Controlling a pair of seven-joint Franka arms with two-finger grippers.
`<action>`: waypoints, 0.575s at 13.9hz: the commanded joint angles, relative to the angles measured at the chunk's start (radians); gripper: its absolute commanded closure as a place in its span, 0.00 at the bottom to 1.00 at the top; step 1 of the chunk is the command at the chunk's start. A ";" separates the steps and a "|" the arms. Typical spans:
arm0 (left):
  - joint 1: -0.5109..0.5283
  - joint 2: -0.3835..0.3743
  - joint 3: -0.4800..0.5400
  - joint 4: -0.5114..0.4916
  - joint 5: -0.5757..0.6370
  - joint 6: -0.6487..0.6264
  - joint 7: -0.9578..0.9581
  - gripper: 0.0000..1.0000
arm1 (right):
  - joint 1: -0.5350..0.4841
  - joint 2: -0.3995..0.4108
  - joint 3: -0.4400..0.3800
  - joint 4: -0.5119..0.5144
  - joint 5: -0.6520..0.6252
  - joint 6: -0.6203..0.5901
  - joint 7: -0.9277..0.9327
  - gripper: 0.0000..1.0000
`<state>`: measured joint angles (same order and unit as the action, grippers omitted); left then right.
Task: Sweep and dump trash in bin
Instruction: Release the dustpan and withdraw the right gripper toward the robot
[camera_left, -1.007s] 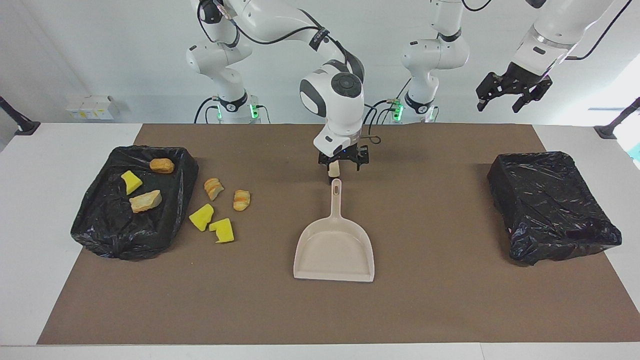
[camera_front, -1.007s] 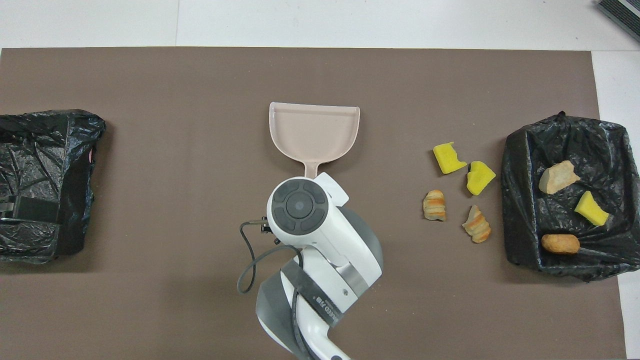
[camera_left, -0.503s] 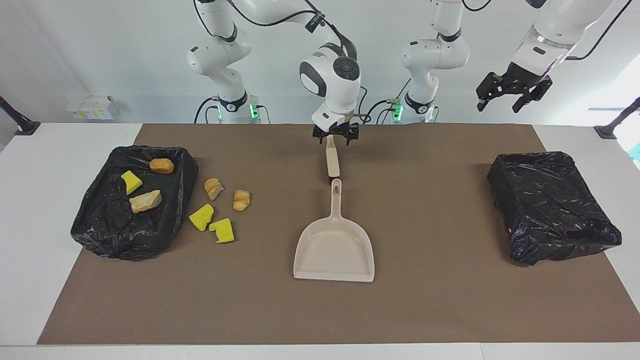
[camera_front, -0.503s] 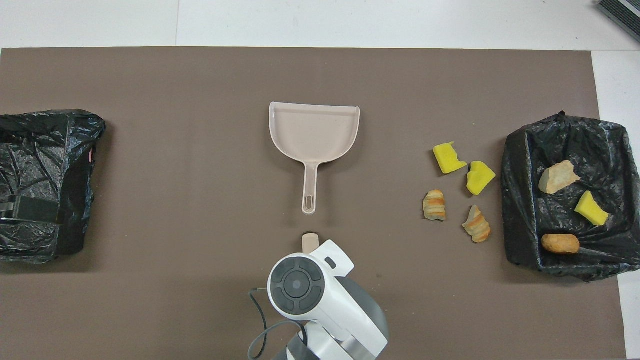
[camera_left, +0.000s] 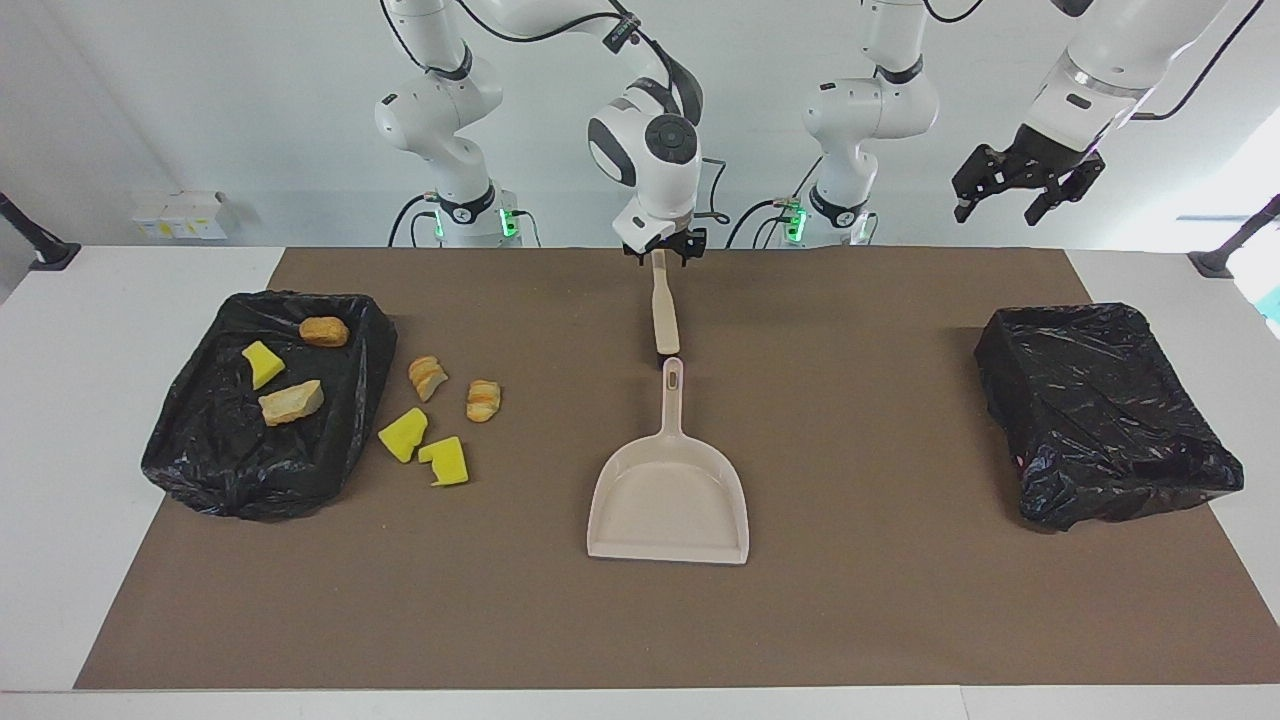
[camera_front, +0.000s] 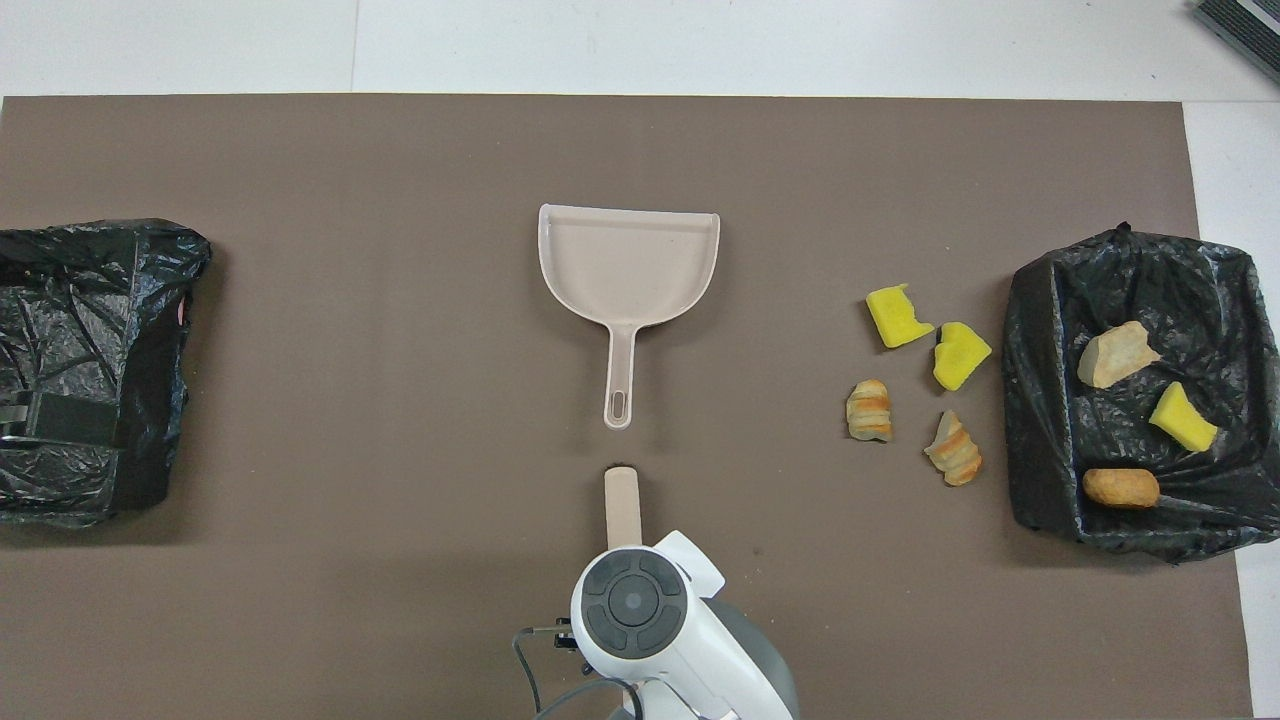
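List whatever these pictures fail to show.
- Beige stick: its robot-side end, both views, covered by the right gripper.
- Left gripper: mostly outside the overhead view.
- Bin at the left arm's end: cut by the overhead view's edge; contents lost in crumpled bag.

dustpan (camera_left: 668, 500) beige; trash (camera_left: 403, 435) yellow, tan-orange striped; bins (camera_left: 1105, 415) black; mat (camera_left: 860, 620) brown
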<state>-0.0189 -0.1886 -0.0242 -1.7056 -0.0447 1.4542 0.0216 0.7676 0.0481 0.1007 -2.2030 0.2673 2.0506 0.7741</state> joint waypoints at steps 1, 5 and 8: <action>0.007 -0.022 -0.003 -0.022 0.012 0.015 0.004 0.00 | 0.012 -0.028 -0.001 -0.050 0.033 0.040 -0.036 0.28; 0.007 -0.022 -0.003 -0.022 0.011 0.015 0.004 0.00 | 0.015 -0.021 -0.001 -0.055 0.033 0.052 -0.045 0.47; 0.007 -0.022 -0.003 -0.022 0.012 0.015 0.004 0.00 | 0.015 -0.020 -0.001 -0.064 0.033 0.056 -0.047 0.50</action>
<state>-0.0189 -0.1886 -0.0239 -1.7056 -0.0447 1.4542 0.0216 0.7821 0.0472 0.1006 -2.2346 0.2700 2.0735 0.7622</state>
